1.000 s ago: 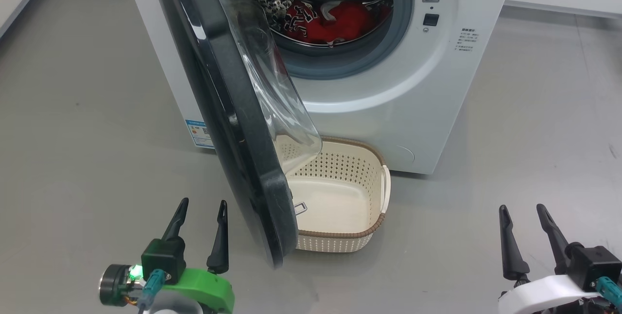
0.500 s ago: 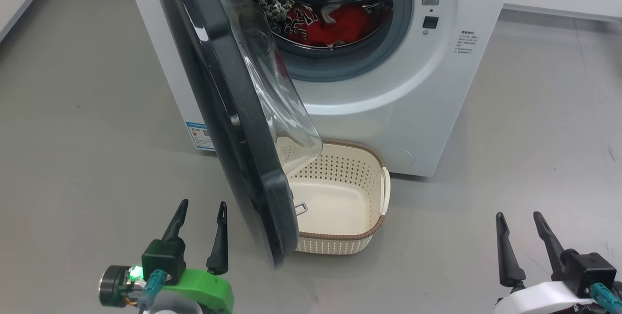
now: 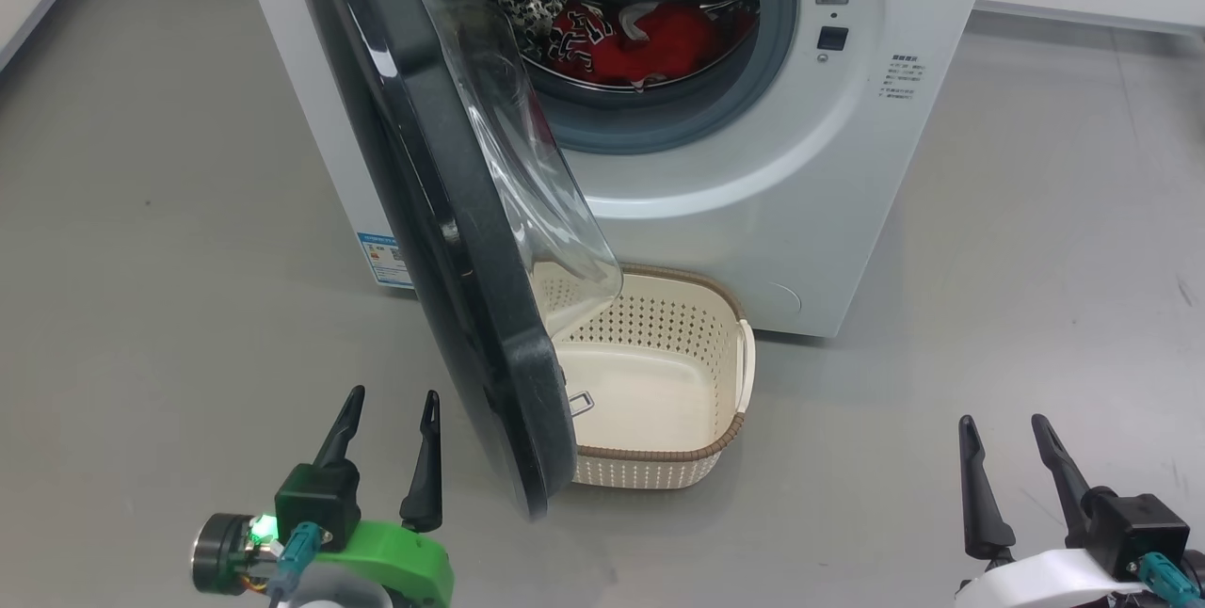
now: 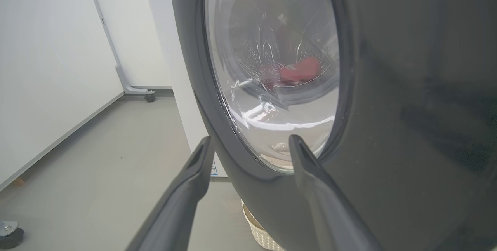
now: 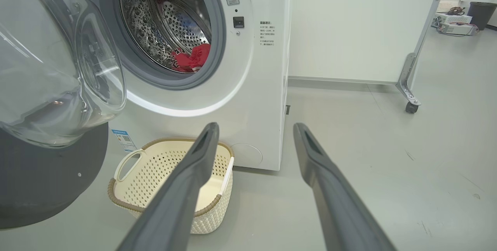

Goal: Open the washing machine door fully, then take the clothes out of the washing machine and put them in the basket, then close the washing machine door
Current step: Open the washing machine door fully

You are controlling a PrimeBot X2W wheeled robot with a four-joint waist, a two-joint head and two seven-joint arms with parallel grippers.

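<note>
Since a second ago the right gripper [image 3: 998, 420] has slipped a little lower toward the bottom edge of the head view, while the left gripper [image 3: 395, 393] has kept its place. Both grippers have their fingers spread wide, with nothing between them.

The washing machine door [image 3: 452, 213] stands partly open. Its black rim hangs just to the right of the left gripper, close to that gripper's right finger; no contact shows. In the left wrist view the door's outer face lies straight ahead of the fingers, with the glass centre above and between the fingertips and a red blur showing through it.

The basket [image 3: 659, 453] sits on the floor at the foot of the washing machine [image 3: 753, 213]. It is beyond the door from the left gripper. From the right gripper it is ahead and to the left, well apart.

The clothes [image 3: 650, 43] lie low in the steel drum. They are ahead of, above and left of the right gripper, well out of reach of both grippers.
</note>
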